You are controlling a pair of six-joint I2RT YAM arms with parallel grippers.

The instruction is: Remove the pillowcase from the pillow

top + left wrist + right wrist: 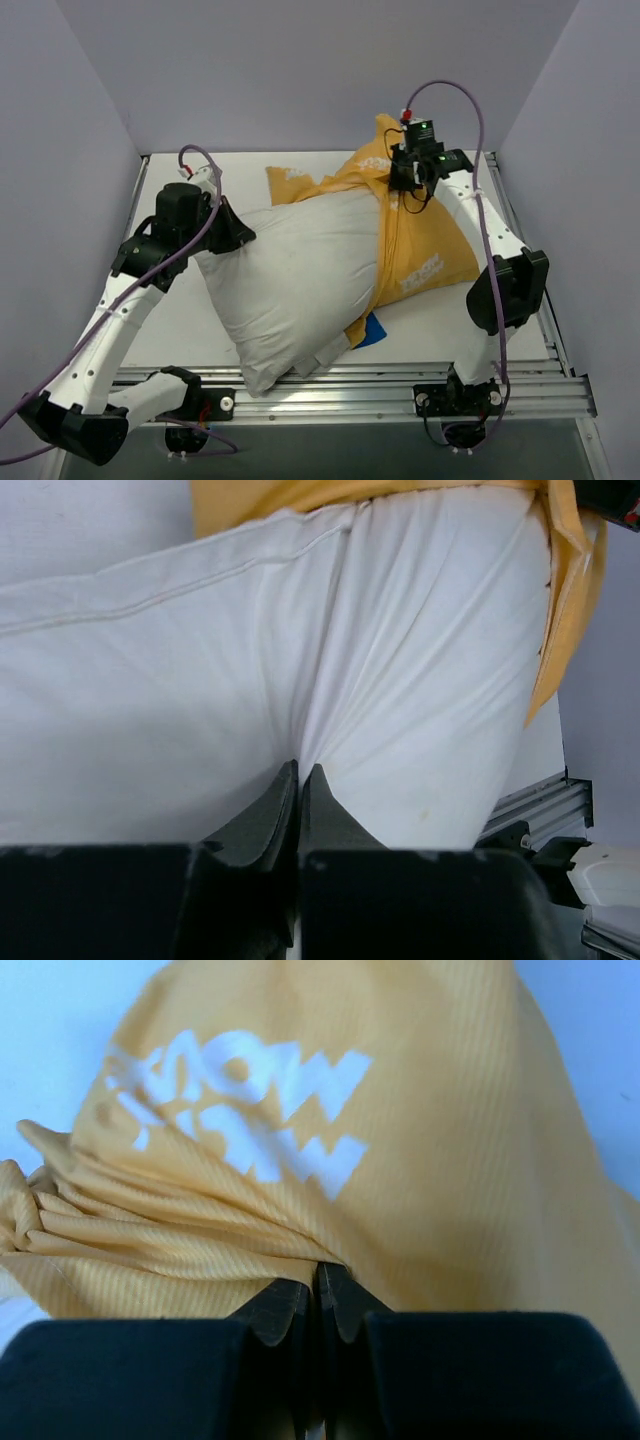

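The white pillow (pixel 300 280) lies slantwise across the table, its near end bare. The yellow-orange pillowcase (pixel 425 250) with white lettering is bunched round its far right end, and a blue corner (pixel 372 330) peeks out underneath. My left gripper (pixel 240 236) is shut on a pinch of the pillow's left edge; in the left wrist view its tips (pixel 300 771) meet in creased white pillow fabric (pixel 420 680), with the pillowcase (pixel 270 500) above. My right gripper (pixel 405 185) is shut on the pillowcase; the right wrist view has its tips (pixel 318 1272) closed on gathered folds of yellow pillowcase fabric (pixel 450 1160).
The white table (pixel 200 330) is walled in by grey panels on the left, back and right. A metal rail (pixel 380 385) runs along the near edge, where both arm bases sit. The pillow's near corner overhangs that rail.
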